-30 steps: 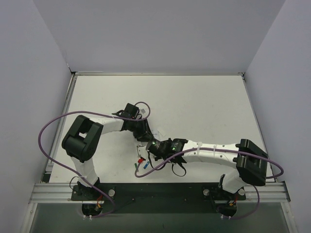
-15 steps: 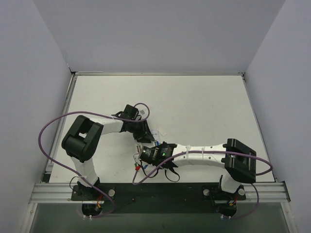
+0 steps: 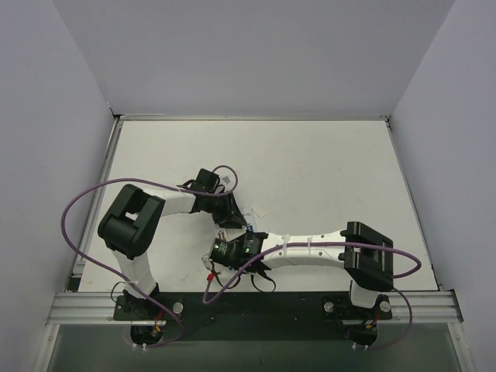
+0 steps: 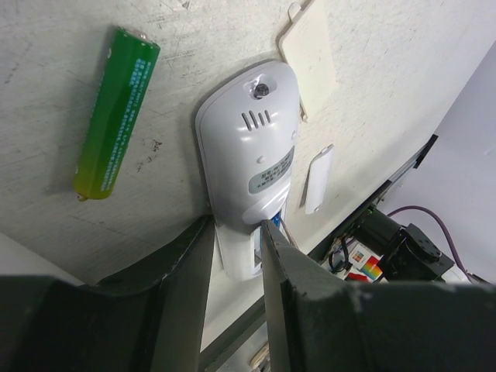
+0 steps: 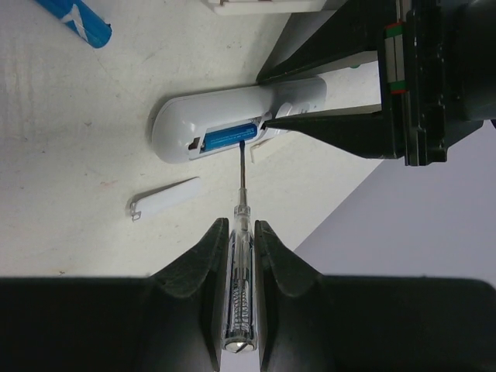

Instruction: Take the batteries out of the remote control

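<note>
White, scuffed table [image 3: 325, 170], boxed on three sides by pale grey walls [image 3: 256, 54].

Left gripper [image 4: 237, 226]: narrowed onto the lower end of the white remote [image 4: 252, 147], one finger against each side. Remote flat on the table, labelled face up, at centre of the left wrist view.

Right gripper [image 5: 240, 229]: pinched tight on the clear-handled screwdriver [image 5: 241, 263], gripped along its handle at bottom centre of the right wrist view. Shaft pointing up-frame, tip at the remote's open compartment, touching or just short of the seated blue battery [image 5: 229, 137]; contact not certain from this angle.

Loose blue battery [image 5: 77, 19] on the table at upper left of the right wrist view, well apart from the remote.

Green battery [image 4: 116, 112] on the table at upper left of the left wrist view, beside the remote, not touching.

Detached white cover [image 4: 308, 58] at top of the left wrist view, just beyond the remote's rounded end. Smaller white strip [image 4: 318, 178] just right of the remote body.
</note>
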Robot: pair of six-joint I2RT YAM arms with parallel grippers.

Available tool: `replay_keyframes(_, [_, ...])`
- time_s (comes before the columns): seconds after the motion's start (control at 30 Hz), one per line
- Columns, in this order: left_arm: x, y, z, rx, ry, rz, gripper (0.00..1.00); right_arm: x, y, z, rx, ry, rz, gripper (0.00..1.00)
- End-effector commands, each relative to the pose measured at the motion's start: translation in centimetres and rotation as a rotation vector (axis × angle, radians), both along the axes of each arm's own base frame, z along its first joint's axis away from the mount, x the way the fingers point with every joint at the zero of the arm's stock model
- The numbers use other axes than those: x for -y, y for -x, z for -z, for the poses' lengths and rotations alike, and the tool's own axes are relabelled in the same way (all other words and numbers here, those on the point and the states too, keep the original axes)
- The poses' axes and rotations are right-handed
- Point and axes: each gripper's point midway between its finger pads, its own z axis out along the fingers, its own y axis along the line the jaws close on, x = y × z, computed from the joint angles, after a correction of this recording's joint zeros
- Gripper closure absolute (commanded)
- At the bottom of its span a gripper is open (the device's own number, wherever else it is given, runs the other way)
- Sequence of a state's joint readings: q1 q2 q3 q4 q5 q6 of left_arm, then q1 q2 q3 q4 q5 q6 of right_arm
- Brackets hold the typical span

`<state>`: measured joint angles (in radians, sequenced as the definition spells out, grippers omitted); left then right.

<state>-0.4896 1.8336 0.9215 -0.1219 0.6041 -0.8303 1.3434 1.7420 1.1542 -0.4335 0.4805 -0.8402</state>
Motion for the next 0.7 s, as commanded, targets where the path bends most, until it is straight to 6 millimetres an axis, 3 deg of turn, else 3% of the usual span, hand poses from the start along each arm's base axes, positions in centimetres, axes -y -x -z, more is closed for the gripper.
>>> replay_keyframes(0.0, [0.0, 0.3, 0.3, 0.002, -0.002, 0.006, 0.6, -0.2, -0.6, 0.9, -0.06, -0.024, -0.002, 1.0])
replay_keyframes(0.47, [-0.1, 0.0, 0.9, -0.004, -0.033, 0.01, 0.6, 1.2, -2.8, -0.2, -0.202, -0.266, 0.035, 1.0])
replay_keyframes(0.67, [0.0, -0.4, 1.1, -0.006, -0.045, 0.013, 0.61, 1.3, -2.7, 0.9, -0.259, -0.316, 0.043, 1.0])
